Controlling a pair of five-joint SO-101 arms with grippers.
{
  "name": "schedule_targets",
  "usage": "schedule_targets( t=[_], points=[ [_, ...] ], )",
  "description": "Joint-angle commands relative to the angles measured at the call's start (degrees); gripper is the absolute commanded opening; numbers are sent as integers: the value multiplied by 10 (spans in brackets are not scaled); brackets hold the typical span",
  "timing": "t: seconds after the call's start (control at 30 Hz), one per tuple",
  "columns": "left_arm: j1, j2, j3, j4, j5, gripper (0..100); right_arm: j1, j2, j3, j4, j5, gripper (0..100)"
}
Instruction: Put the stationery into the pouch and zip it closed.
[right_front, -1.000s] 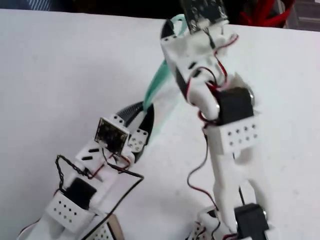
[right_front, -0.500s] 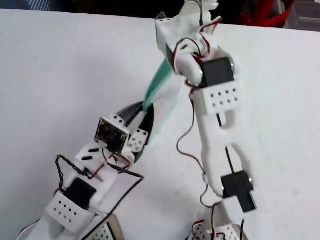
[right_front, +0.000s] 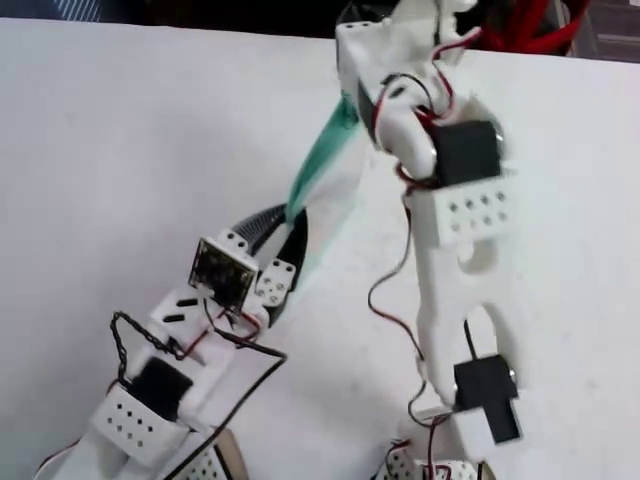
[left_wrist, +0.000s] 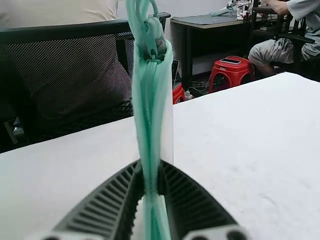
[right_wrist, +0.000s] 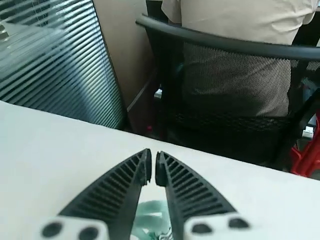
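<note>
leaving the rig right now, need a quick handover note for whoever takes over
Left gripper: shut on the near end of the pouch, holding it on edge over the table.
Right gripper: shut, at the pouch's far end; I cannot tell whether it pinches anything.
Done: the zip slider sits at the far end, and the zip looks closed along the edge in view.
Left: check what is inside the pouch, which I cannot make out, confirm the zip is fully shut, then probably release the pouch.
</note>
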Motion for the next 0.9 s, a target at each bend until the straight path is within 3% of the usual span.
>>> schedule_targets(
  t=[0.0, 0.1, 0.2, 0.27, 0.6, 0.77, 0.87],
  points=[
    [0, -7, -3, -2, -7, 23, -15, -39, -22, 22, -3, 19],
    [0, -7, -3, -2, -7, 23, -16, -44, -26, 47, -3, 55],
    [0, -7, -3, -1, -7, 23, -22, -46, -25, 88, -9, 211],
    [0, -7, -3, 0, -7, 23, -34, -47, -23, 116, -9, 264],
    [0, -7, -3, 0, -7, 23, -35, -7, -7, 87, -8, 244],
    [-1, -7, -3, -2, -7, 23, -36, 7, -6, 88, -4, 112],
    [-1, -7, -3, -2, -7, 23, -36, 19, -10, 87, -4, 105]
  ],
)
